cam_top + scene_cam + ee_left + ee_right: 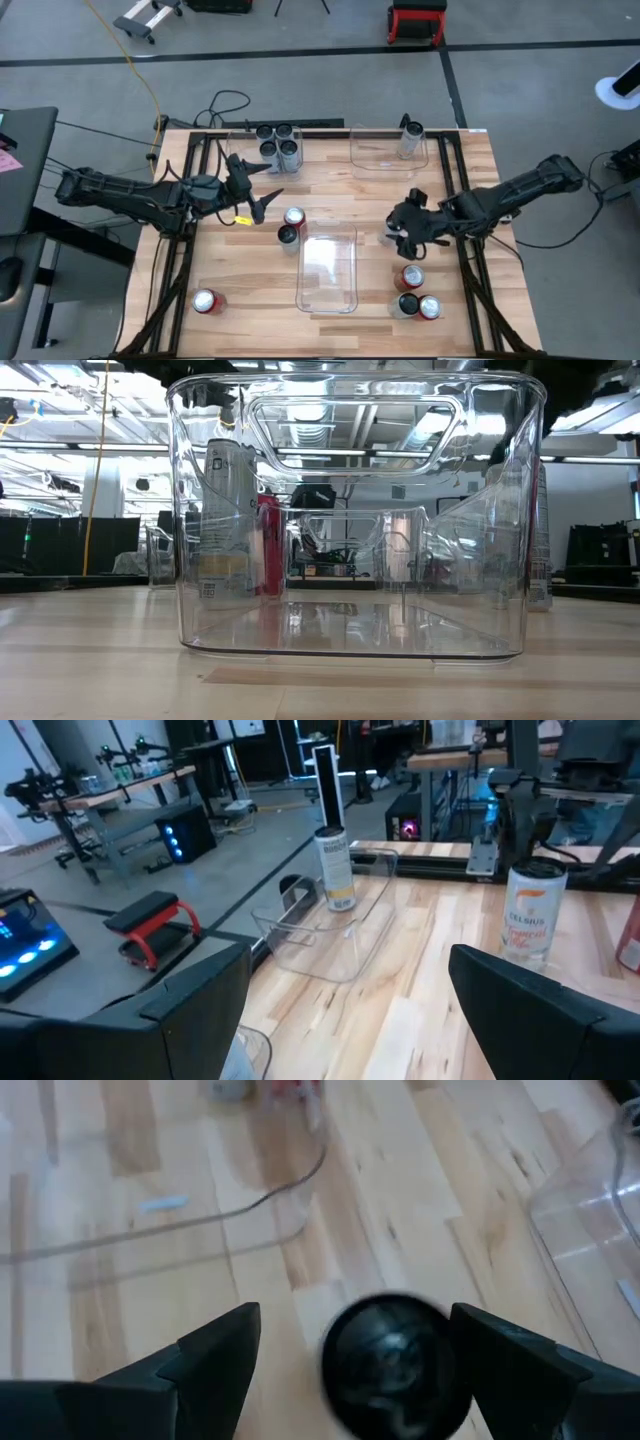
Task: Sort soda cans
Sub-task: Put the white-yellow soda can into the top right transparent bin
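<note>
The wooden table (pixel 340 330) is seen from above with three clear plastic bins on it. The centre bin (pixel 328 268) lies empty near the front. The far-left bin (pixel 262 150) holds four dark cans (pixel 279 143), and the far-right bin (pixel 385 152) holds one silver-grey can (pixel 411 140).

The unsorted soda cans are spread over the table: a red-topped can (pixel 294 218) and a dark can (pixel 287 236) stand together just left of the centre bin, a red can (pixel 205 301) stands alone at the front left, and three cans (pixel 414 296) are clustered at the front right.

The left gripper (pixel 262 192) is held beside the far-left bin with its jaws open and empty. The right gripper (pixel 355 1350) is poised directly over a dark-topped can (pixel 392 1362), jaws spread wide on either side of it, nothing yet clasped.

The step in hand is judged to be the pick of that can. The fingers should be lowered evenly around its body, kept centred so neither finger tips it, and closed only once well below the rim. The neighbouring front-right cans should be cleared on the lift.
</note>
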`<action>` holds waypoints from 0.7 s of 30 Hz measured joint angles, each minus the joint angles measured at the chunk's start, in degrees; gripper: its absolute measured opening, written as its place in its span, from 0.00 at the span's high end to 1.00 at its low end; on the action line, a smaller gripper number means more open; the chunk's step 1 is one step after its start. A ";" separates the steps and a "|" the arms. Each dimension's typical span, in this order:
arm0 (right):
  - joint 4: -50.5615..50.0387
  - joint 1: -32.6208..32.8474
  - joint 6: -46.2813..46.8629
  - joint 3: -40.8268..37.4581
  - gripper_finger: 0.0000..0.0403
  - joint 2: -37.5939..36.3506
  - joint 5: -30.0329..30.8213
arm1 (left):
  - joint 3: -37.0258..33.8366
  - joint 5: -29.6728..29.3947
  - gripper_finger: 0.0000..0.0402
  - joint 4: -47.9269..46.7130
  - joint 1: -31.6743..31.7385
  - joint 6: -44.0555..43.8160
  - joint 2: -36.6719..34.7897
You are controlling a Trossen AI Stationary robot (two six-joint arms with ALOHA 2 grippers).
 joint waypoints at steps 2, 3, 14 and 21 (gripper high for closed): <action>-1.67 0.50 0.32 0.00 0.15 -0.80 0.02 | 0.00 0.00 0.16 0.62 0.00 0.09 0.00; -2.62 0.49 0.61 0.00 0.15 -1.31 0.23 | 0.00 0.02 0.16 0.81 0.00 0.11 0.00; -4.12 0.35 0.93 0.05 0.15 0.19 0.01 | 0.00 0.64 0.16 1.27 0.00 0.12 0.00; -3.78 -0.40 0.23 0.15 0.15 2.42 0.48 | 0.00 1.84 0.16 1.16 0.00 -0.15 0.00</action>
